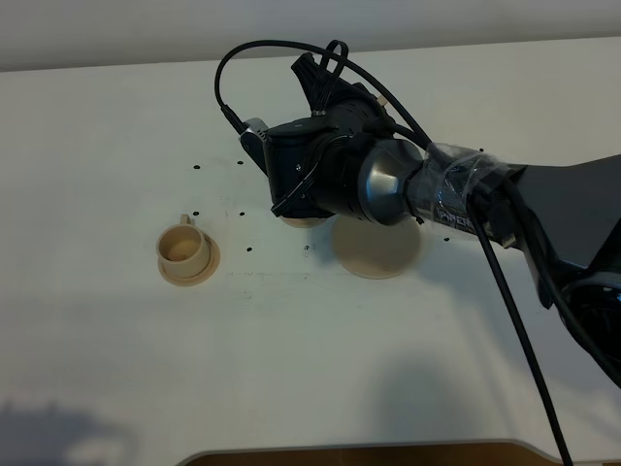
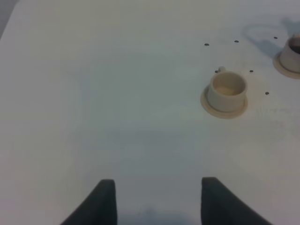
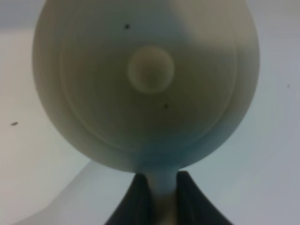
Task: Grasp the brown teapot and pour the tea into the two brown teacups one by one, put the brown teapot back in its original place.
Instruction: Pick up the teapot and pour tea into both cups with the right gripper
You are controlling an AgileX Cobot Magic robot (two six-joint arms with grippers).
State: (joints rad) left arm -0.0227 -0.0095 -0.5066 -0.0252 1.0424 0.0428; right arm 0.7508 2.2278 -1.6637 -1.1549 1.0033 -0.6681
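White table point(image 1: 97, 369) | R arm point(image 1: 543, 209) across to centre | R end effector point(image 3: 164, 180) gripping brown teapot point(image 3: 150, 70) | L end effector point(image 2: 158, 183) jaws apart

Teapot and one teacup mostly masked right now.
The brown teapot point(image 3: 150, 84) is seen only as a close blur, spout unseen; the far teacup point(image 2: 292, 55) is clipped by the frame edge and, overhead, covered by the right arm point(image 1: 388, 184).

Right gripper point(image 3: 161, 182): the teapot point(image 3: 145, 93) sits straight ahead of your jaws, its handle between them. The wide saucer point(image 1: 383, 257) lies on the table point(image 1: 320, 369) behind those jaws, under the wrist.

Left gripper point(image 2: 157, 199): the first teacup point(image 2: 228, 90) stands on its saucer point(image 2: 224, 114), well ahead of your jaws. The second teacup point(image 2: 295, 54) is farther beyond.
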